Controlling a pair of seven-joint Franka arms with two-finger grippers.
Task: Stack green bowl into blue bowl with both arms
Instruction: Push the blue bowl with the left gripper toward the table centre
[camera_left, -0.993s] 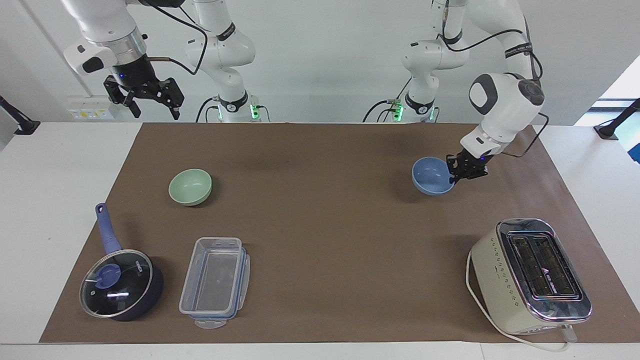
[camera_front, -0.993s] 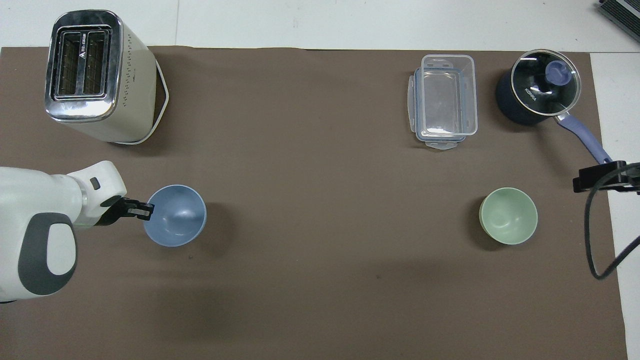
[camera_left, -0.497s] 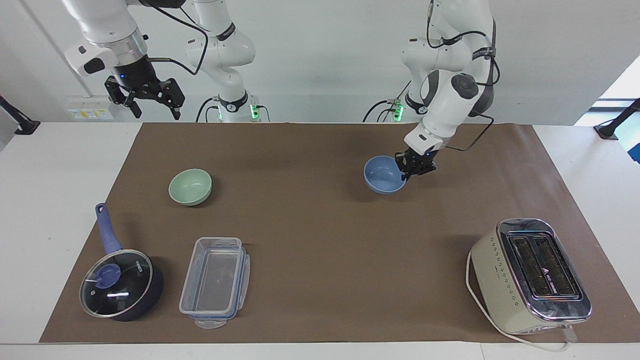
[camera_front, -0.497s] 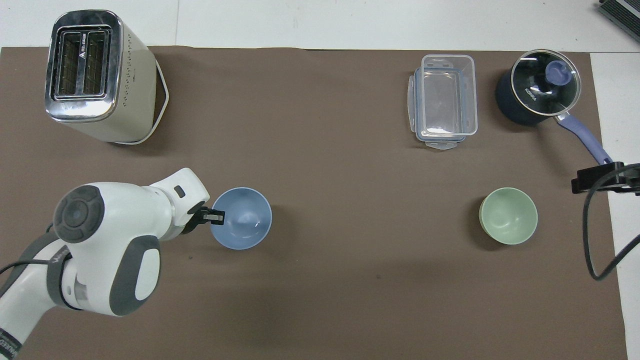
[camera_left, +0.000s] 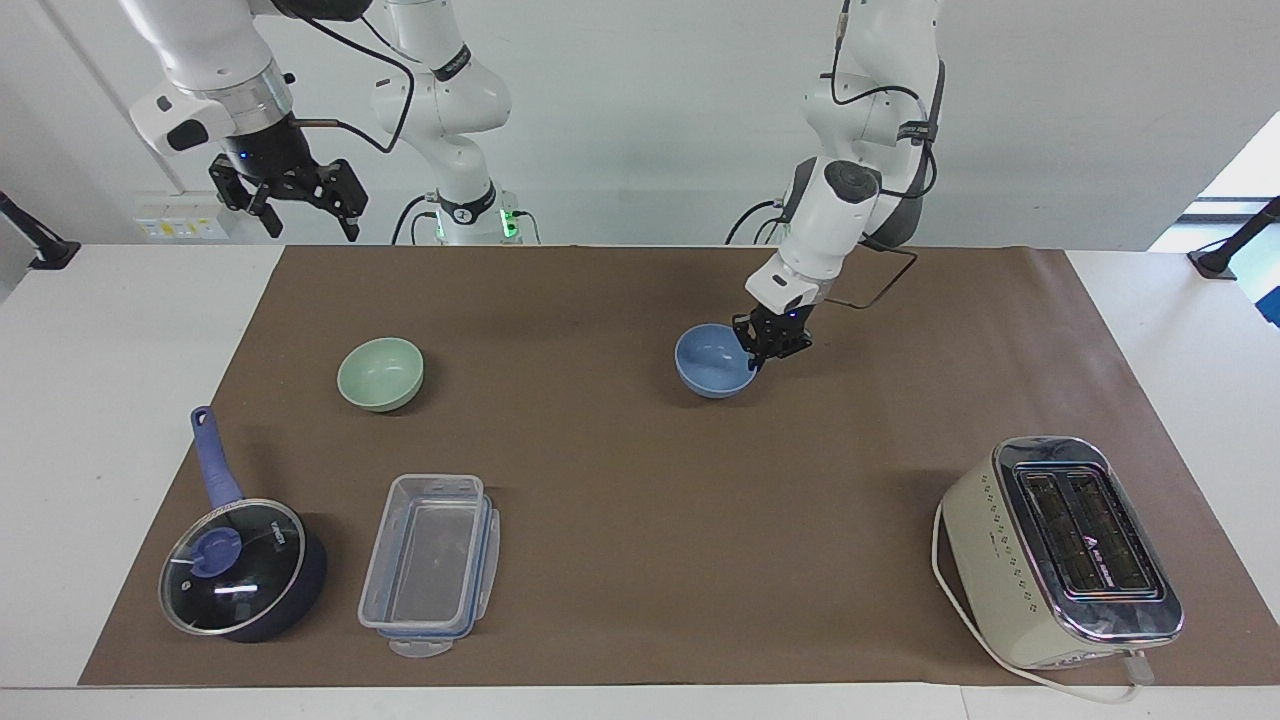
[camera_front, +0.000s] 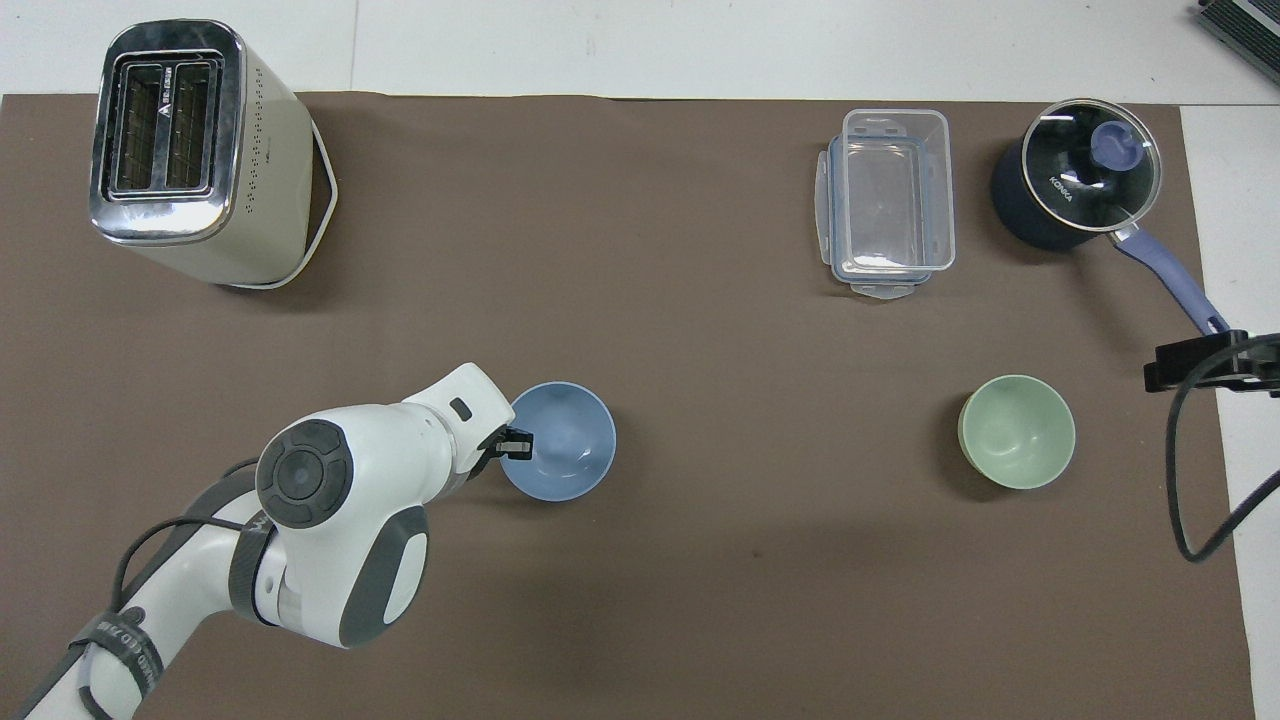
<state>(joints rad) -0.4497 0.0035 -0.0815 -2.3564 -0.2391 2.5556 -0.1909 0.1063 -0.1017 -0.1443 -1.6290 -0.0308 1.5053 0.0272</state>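
1. Left pincer (camera_left: 768, 349) was clamped on the rim of the blue bowl (camera_left: 712, 360), on the rim's edge toward the left arm's end of the desk (camera_left: 140, 330). The bowl was near the middle of the brown mat (camera_left: 640, 480); whether it was lifted or dragging could not be told.
2. Green bowl (camera_left: 380, 373) sat upright on the mat toward the right arm's end, well apart from the blue bowl, untouched.
3. Right pincer (camera_left: 290, 195) hung high over the desk edge at the right arm's end, fingers apart, holding nothing; that arm waited.
4. Progress, as a judgement: early. Blue bowl was gripped, but stacking was not yet done; the green bowl had to be picked up and set into the blue one.
5. Facing view showed the right pincer whole and its height above the desk; overhead view showed only a black tip of it at the frame edge.
6. Overhead view showed both bowls as empty and the grip point on the blue rim more plainly.
7. Toaster (camera_left: 1062, 552), clear container (camera_left: 430, 562) and lidded saucepan (camera_left: 240, 565) lay farther from the robots, clear of the bowls.
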